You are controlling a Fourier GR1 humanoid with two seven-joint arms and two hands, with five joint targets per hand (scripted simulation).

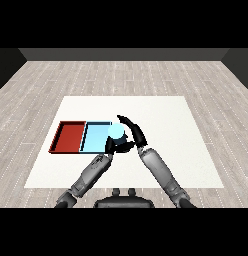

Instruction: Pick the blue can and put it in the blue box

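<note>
The blue can (116, 132), seen as a pale blue round top, is at the right edge of the light blue tray (95, 138). My right hand (135, 131) curls round the can from its right and far side. Whether the can rests on the tray or hangs above it does not show. My left hand (111, 145) is just in front of the can, at the tray's near right corner, partly hiding the can.
The red tray (71, 136) lies directly left of the light blue tray, sharing a wall with it. Both sit on the left half of the white table (171, 130), which stretches bare to the right and back.
</note>
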